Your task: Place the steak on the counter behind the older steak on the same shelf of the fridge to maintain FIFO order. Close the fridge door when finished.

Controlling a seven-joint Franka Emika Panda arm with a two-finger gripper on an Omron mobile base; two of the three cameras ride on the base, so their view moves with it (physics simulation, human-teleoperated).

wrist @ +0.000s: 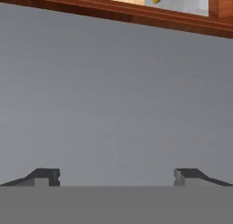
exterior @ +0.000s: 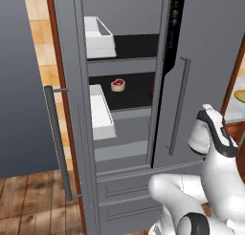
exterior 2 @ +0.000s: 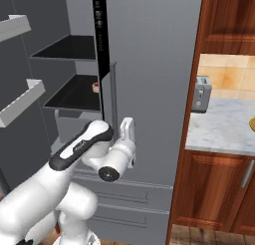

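Spread wide and holding nothing, my jaws (wrist: 116, 177) face a flat grey panel of the fridge (exterior 2: 149, 64), the two dark fingertips (wrist: 45, 176) standing far apart at the bottom of the hand view. From the right base view my hand sits low against the shut right door, just beside its long vertical bar handle (exterior 2: 114, 97).

Left of me the other fridge door (exterior: 28, 86) hangs open, with its own bar handle (exterior: 58, 143) and white door bins (exterior: 101, 112) showing. Inside, the steak (exterior: 118, 84), bright red on top with a pale cream rim, lies on the glossy black shelf (exterior: 134, 93), the second one down, towards the back of it. A sliver of something reddish-brown (exterior: 151, 92) shows at that shelf's right edge against the edge of the shut door; I cannot tell whether that is the older steak.

To the right of the fridge runs the marbled worktop (exterior 2: 224, 127) over reddish-brown cabinets (exterior 2: 214, 194), with a grey toaster (exterior 2: 200, 93) standing on it close to the fridge side.
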